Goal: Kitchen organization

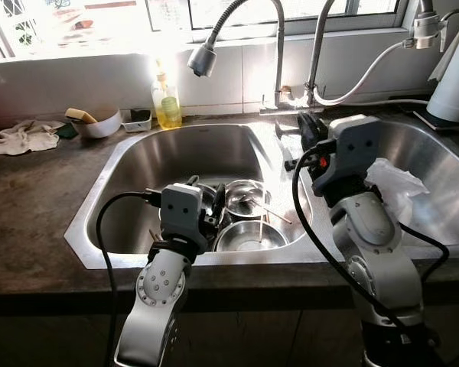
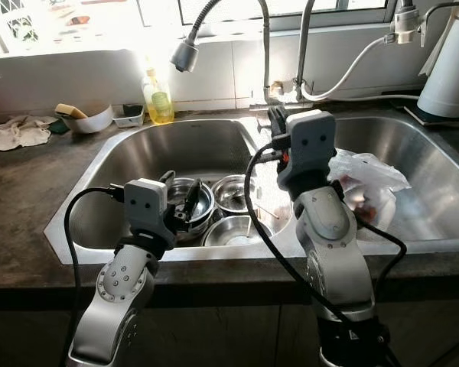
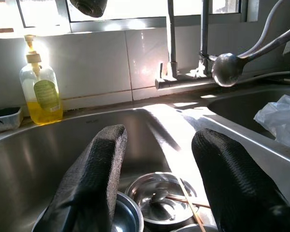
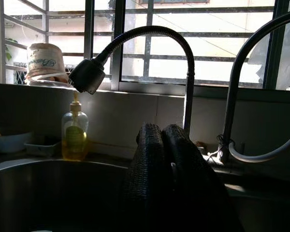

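Observation:
Several steel bowls (image 1: 245, 199) are nested in the left basin of the steel sink (image 1: 138, 164); the near one (image 1: 249, 235) is empty and thin wooden sticks (image 1: 271, 212) lie across another. My left gripper (image 1: 206, 189) hangs just above the leftmost bowl (image 3: 123, 217), fingers (image 3: 99, 164) wide open and empty. My right gripper (image 1: 307, 126) is raised over the divider between the basins near the tap base, its fingers (image 4: 159, 145) pressed shut on a metal spoon.
A pull-out faucet head (image 1: 203, 60) hangs over the left basin. A yellow soap bottle (image 1: 167, 103), a small tray (image 1: 139, 118), a white bowl with a sponge (image 1: 99, 122) and a cloth (image 1: 23, 136) sit at the back left. A white plastic bag (image 1: 398, 187) lies in the right basin, a white kettle (image 1: 455, 73) behind it.

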Tool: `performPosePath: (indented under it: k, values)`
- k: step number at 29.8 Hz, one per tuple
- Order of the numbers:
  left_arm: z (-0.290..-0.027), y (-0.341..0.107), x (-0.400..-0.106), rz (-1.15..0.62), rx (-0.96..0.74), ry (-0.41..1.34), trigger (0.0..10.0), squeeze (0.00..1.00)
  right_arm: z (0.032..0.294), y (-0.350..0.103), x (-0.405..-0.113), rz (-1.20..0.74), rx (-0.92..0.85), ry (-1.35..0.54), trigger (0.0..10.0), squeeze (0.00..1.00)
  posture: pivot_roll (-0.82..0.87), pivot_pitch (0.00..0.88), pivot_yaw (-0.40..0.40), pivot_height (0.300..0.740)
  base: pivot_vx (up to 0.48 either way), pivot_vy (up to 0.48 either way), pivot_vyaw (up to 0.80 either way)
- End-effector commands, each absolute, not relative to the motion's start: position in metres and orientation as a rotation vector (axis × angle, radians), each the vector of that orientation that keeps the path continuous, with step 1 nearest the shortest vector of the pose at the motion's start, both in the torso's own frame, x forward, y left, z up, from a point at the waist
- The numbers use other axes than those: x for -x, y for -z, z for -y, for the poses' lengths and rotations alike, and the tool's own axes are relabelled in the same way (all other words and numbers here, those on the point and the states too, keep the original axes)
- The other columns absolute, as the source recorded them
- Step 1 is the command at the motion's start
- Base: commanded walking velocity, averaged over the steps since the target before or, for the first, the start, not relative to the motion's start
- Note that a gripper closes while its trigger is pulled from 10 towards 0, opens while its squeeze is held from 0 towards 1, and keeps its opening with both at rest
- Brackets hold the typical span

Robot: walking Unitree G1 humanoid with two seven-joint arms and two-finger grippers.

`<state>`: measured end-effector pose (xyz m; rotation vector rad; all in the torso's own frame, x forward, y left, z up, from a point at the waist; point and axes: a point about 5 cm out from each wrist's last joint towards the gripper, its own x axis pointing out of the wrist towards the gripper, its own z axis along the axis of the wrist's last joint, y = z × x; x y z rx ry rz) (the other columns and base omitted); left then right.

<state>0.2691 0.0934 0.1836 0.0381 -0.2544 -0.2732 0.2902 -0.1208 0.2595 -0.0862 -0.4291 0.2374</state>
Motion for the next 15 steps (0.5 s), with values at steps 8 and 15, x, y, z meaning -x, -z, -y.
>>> performPosePath:
  k: [8,15]
  values:
    - [-0.095,-0.182,-0.27,0.244,-0.045,0.263,10.0,0.0,0.122,-0.251,-0.295,0.363,0.114,-0.241,10.0,0.0,0.0,0.028,0.0,0.74,0.0,0.47,0.0]
    - [-0.096,-0.182,-0.271,0.244,-0.042,0.253,10.0,0.0,0.123,-0.242,-0.305,0.286,0.102,-0.24,10.0,0.0,0.0,0.028,-0.006,0.74,0.0,0.0,0.0]
